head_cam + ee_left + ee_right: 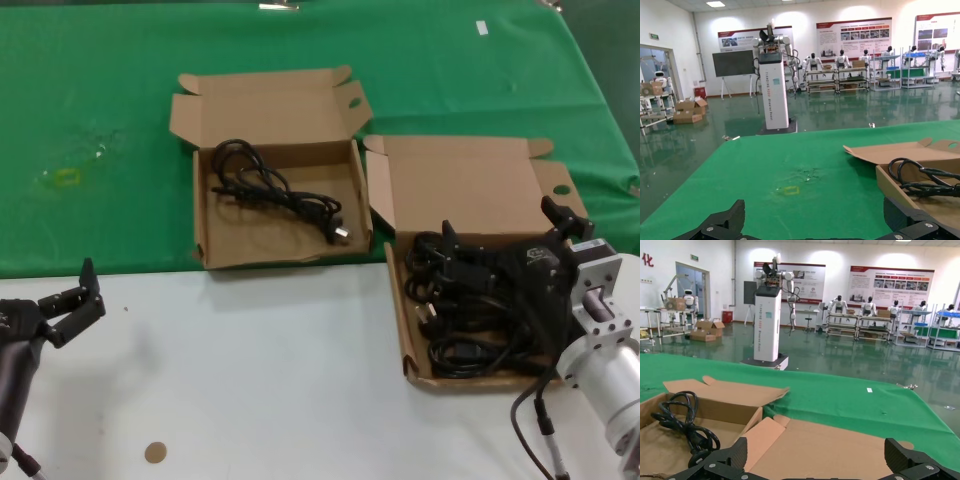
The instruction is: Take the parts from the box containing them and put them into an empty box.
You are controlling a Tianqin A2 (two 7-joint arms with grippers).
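Down at the near right edge, the silver-bodied right arm reaches over the longer brown cardboard mailer box (415, 330), and its black right gripper (508, 232) hangs above the heap of black coiled power cords (470, 320) piled inside. Its fingers (449, 240) stand spread wide apart, holding nothing; the right wrist view shows both tips far apart with the raised lid between them. That box sits on the white tabletop (260, 370), its hinged lid leaning back over the green cloth (100, 120).

Over on the near left, the black left gripper (72, 300) waits low above the white tabletop, well apart from both boxes, fingers (88, 275) open and empty.

Farther back, left of the full box and just beside it, the smaller squarish brown cardboard mailer box (200, 225) rests on the green cloth with its eared lid flipped up. One loose black power cord with a plug end (275, 190) lies stretched across its floor, plug toward the right wall. A small brown round disc (154, 452) lies on the tabletop near the left arm.
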